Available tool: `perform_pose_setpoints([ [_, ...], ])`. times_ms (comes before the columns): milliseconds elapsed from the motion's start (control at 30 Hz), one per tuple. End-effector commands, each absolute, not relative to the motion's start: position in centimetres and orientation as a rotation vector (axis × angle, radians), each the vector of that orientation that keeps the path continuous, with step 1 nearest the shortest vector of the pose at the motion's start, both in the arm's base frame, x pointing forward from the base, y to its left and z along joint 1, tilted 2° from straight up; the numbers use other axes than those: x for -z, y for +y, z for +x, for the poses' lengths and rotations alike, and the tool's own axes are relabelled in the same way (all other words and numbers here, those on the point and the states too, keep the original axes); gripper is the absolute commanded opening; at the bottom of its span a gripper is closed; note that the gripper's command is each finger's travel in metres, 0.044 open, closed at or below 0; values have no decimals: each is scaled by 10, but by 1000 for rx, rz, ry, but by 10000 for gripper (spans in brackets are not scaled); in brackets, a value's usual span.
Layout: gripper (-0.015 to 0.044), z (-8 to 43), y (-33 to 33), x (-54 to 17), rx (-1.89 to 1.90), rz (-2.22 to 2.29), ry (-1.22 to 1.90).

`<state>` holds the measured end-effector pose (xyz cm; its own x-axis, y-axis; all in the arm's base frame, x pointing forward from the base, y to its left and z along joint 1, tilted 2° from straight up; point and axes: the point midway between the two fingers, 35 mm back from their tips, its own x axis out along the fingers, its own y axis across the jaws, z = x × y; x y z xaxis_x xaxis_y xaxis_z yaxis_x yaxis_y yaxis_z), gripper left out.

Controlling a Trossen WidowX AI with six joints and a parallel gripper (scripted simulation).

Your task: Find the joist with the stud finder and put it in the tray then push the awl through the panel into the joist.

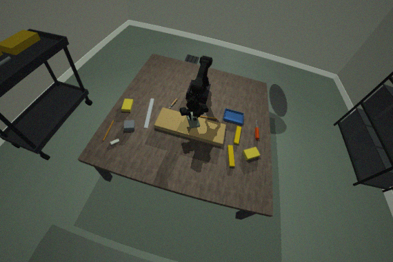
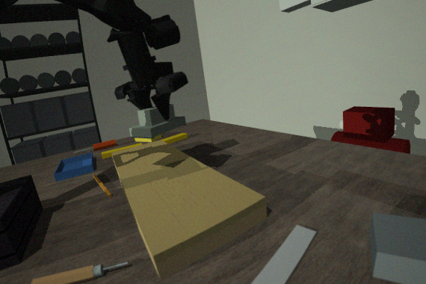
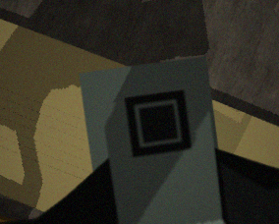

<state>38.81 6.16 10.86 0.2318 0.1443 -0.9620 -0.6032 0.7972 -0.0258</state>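
Note:
My gripper [image 1: 193, 116] [image 2: 154, 114] [image 3: 156, 158] is shut on the grey-green stud finder [image 1: 194, 123] [image 2: 140, 131] [image 3: 196, 179]. It holds it above the right-hand half of the tan floor panel [image 1: 169, 118] [image 2: 194, 201] [image 3: 59, 133] as the top view shows it. The stud finder's square display is dark in the wrist view. The blue tray [image 1: 234, 123] [image 2: 75, 173] stands empty to the right of the panel. The awl [image 1: 174, 103] [image 2: 67, 274], with a wooden handle and metal shank, lies on the table behind the panel's left end. No hole is visible in the panel; part is shaded.
An orange stick [image 1: 212, 118] [image 2: 102, 186] lies behind the panel. Yellow bars [image 1: 237, 135] [image 1: 231, 156], a yellow block [image 1: 252, 153] and a red-handled tool [image 1: 257, 134] lie right. A pale strip [image 1: 149, 113] [image 2: 285, 255], grey block [image 1: 129, 126] [image 2: 397, 242] and another yellow block [image 1: 127, 105] lie left.

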Motion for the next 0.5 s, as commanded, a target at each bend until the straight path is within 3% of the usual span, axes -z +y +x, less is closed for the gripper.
perform_pose_setpoints([
  [0,0,380,91,-110,-596,-481,1215],
  [467,0,341,177,-103,-799,-626,1172],
])
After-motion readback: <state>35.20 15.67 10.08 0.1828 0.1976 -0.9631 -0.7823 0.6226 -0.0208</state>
